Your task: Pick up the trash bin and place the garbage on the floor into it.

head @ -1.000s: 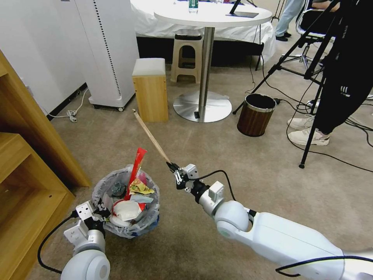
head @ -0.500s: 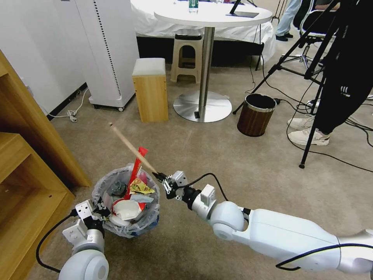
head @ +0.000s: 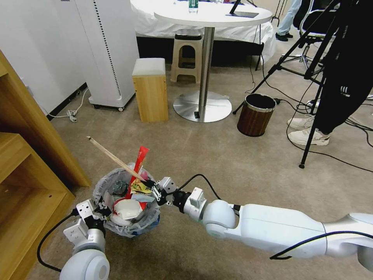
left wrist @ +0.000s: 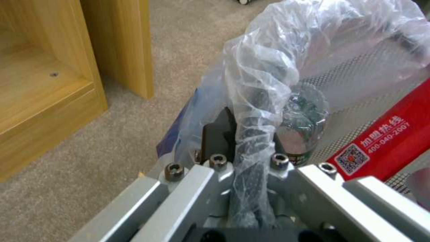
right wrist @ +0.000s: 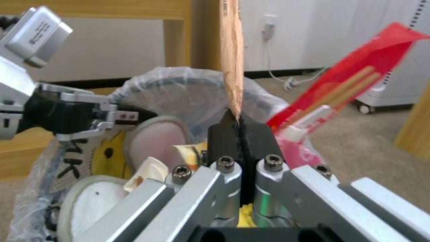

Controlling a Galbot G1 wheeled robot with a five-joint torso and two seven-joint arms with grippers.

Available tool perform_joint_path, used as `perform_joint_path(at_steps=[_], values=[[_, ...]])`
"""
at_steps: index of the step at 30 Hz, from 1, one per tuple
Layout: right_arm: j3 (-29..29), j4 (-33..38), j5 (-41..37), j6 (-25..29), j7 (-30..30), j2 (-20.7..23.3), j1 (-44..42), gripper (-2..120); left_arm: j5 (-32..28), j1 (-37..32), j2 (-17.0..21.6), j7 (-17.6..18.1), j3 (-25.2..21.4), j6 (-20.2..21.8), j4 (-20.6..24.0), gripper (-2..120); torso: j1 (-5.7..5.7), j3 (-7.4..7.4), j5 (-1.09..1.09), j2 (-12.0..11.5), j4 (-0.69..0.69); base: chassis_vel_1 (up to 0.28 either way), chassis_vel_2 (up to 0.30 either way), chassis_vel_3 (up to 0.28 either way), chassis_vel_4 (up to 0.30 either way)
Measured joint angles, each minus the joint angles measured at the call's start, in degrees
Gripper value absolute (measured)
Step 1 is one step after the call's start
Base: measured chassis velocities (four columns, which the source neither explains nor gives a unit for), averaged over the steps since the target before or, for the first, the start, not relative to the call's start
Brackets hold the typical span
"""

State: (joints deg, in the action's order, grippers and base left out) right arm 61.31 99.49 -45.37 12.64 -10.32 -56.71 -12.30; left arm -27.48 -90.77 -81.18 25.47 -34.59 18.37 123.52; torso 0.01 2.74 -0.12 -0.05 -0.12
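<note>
head view: the right tool (head: 149, 183) is clenching one end of the wooden stick (head: 112, 157), which is angling up and to the far left over the trash bin (head: 126, 202). the bin is sitting on the beige carpet floor (head: 217, 155), stuffed with a red wrapper (head: 136, 165) and crushed cups. the left tool (head: 101, 209) is gripping the bin's bagged near-left rim. left wrist view: its fingers (left wrist: 219, 134) are pinching the rim through the crinkly plastic.

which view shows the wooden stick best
The head view: the whole wooden stick shows, slanting up from the right gripper above the trash bin. The right wrist view shows its lower part pinched in the shut jaws. The left wrist view gives the bin's bag, not the stick.
</note>
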Motion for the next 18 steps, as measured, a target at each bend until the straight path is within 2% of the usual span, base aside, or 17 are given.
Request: perform_joint_path(at_steps=[8,18], values=[[3.0,-0.5,0.2,0.1,0.2,-2.1,1.3,0,0.0,-0.4,-0.2,0.0,-0.7,0.0,0.9,1,0.00,0.00,0.00,0.0,0.00,0.000,0.000,0.000,0.000],[4.8,-0.9,1.5,0.2,0.2,-2.3,0.8,0,-0.7,-0.7,0.0,0.1,-1.5,-0.1,2.0,1,0.00,0.00,0.01,0.0,0.00,0.000,0.000,0.000,0.000]])
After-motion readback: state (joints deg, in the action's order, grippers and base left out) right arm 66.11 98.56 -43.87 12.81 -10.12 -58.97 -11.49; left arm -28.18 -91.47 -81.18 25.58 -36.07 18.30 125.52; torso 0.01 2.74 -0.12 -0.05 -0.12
